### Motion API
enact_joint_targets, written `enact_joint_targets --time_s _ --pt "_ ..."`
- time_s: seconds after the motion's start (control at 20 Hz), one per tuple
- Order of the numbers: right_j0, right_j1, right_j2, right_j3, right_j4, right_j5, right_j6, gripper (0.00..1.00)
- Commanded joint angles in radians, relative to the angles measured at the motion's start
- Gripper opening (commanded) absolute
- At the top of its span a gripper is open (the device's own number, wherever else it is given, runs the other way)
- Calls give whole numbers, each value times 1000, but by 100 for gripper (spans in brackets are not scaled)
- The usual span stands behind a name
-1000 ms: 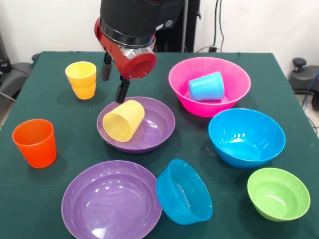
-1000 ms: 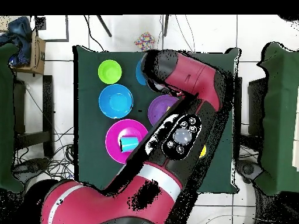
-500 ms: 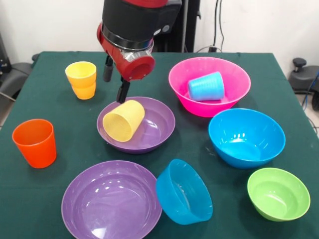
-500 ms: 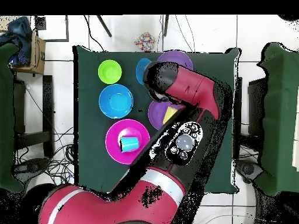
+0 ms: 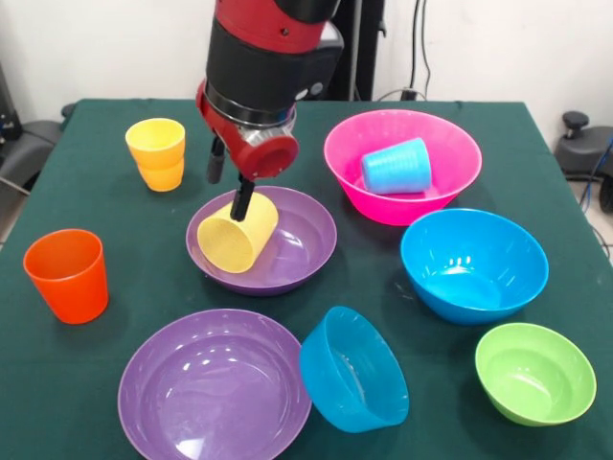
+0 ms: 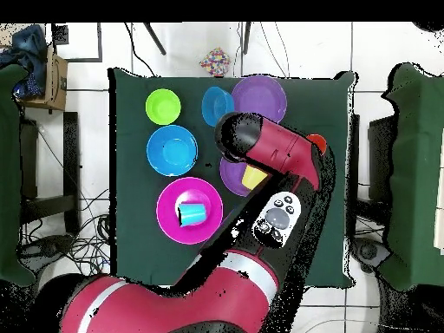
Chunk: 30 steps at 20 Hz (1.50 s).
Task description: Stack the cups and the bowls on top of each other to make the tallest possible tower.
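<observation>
My gripper (image 5: 230, 180) is open, just above the pale yellow ribbed cup (image 5: 238, 231), which lies on its side in a purple bowl (image 5: 305, 241). One finger (image 5: 244, 197) reaches the cup's upper edge. Two amber-yellow cups (image 5: 156, 153) stand nested at the far left and an orange cup (image 5: 67, 275) stands at the near left. A light blue cup (image 5: 396, 166) lies on its side in the pink bowl (image 5: 450, 144). In the overhead view the arm hides the gripper, but the pale yellow cup (image 6: 254, 178) shows.
A second purple bowl (image 5: 213, 383) sits at the front, with a small blue bowl (image 5: 352, 369) tilted against its rim. A big blue bowl (image 5: 474, 264) and a small green bowl (image 5: 534, 372) sit at the right. All stand on a green cloth (image 5: 96, 201).
The arm has moved down, bringing the gripper from beside the purple bowl's far rim onto the pale yellow cup. No cups or bowls have moved.
</observation>
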Motion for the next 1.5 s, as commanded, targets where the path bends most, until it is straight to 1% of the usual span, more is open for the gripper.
enact_joint_targets --time_s 0.05,0.3,0.55,0.9,1.0,1.05,1.15,1.25,1.3,1.5 --pt "-29 31 183 67 -77 -32 -55 100" --pt "-14 58 147 23 -83 44 -16 100" --pt "-18 73 151 3 -77 44 -12 100" --pt "-18 84 135 -26 -74 76 6 100" --pt "-5 90 116 -26 -50 54 71 100" --pt "-1 99 103 -45 -55 64 78 100" --pt "3 124 73 -100 -65 154 91 100" --pt "3 152 48 -158 -84 262 81 100" --pt "-3 163 46 -178 -86 289 72 100" --pt "-20 181 59 -212 -82 298 41 100"
